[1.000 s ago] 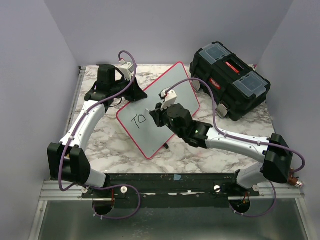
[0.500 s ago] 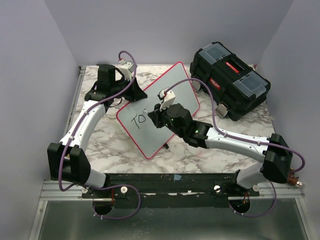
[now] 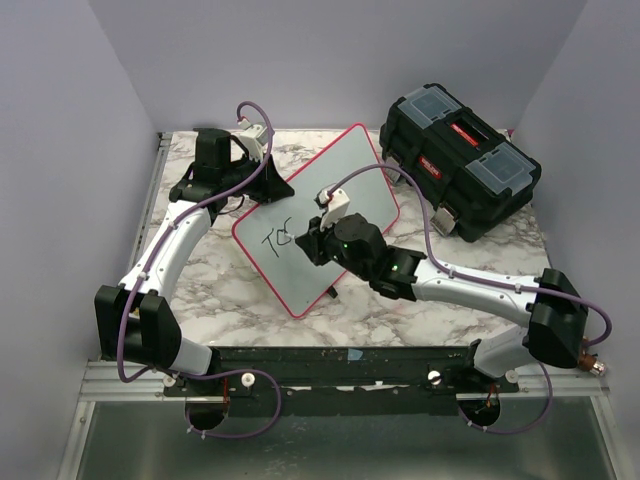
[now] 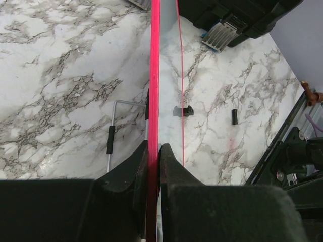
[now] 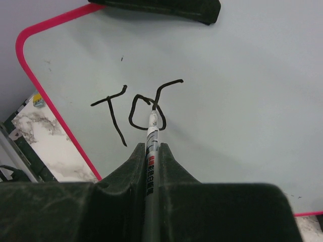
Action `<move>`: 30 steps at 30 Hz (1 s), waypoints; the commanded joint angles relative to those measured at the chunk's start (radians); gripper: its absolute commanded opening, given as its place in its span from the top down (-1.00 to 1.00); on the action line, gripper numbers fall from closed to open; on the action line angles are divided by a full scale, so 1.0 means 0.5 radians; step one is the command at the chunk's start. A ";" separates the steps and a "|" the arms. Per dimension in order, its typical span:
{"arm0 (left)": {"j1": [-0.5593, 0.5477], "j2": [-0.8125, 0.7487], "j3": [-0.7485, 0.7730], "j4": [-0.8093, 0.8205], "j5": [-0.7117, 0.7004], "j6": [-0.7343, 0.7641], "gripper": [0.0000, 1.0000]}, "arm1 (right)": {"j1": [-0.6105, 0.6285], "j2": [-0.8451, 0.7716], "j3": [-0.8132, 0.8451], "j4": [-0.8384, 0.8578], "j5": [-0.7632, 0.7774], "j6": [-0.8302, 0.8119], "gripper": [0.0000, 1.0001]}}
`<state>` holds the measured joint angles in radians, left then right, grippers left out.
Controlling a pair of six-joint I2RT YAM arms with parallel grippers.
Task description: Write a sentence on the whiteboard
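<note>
The whiteboard (image 3: 345,170), white with a red-pink rim, stands tilted on the marble table. My left gripper (image 3: 268,182) is shut on its upper left edge; the left wrist view shows the red rim (image 4: 154,75) pinched between the jaws. My right gripper (image 3: 312,238) is shut on a grey marker (image 5: 151,151) whose tip touches the board. The sentence (image 5: 136,108) reads "To" plus a curved stroke starting a further letter; it also shows in the top view (image 3: 276,236).
A black toolbox with red labels (image 3: 460,160) sits at the back right, close to the board's right corner. A wire stand (image 4: 112,136) and small black bits (image 4: 182,111) lie on the marble behind the board. Purple walls close in on three sides.
My right gripper has moved a little down across the board with the marker. A new curved stroke has appeared after "To". The left arm and board have not moved.
</note>
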<state>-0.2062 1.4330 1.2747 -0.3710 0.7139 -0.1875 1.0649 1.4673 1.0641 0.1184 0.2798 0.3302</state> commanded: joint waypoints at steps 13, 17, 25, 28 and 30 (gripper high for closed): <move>-0.057 -0.008 0.012 -0.004 -0.040 0.168 1.00 | -0.007 -0.057 -0.118 -0.157 0.121 0.060 0.99; -0.062 -0.007 0.012 -0.008 -0.047 0.171 1.00 | -0.006 -0.055 -0.089 -0.175 0.206 0.059 0.99; -0.069 -0.010 0.005 -0.013 -0.049 0.175 1.00 | -0.008 0.011 0.070 -0.197 0.319 0.017 0.99; -0.072 -0.016 0.003 -0.015 -0.053 0.175 1.00 | -0.008 0.046 0.145 -0.206 0.352 -0.005 0.99; -0.075 -0.017 0.001 -0.019 -0.056 0.182 1.00 | -0.007 0.069 0.196 -0.206 0.386 -0.018 0.98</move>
<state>-0.2127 1.4330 1.2781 -0.3721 0.7132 -0.1871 1.0649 1.4673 1.0985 0.0311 0.4061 0.3447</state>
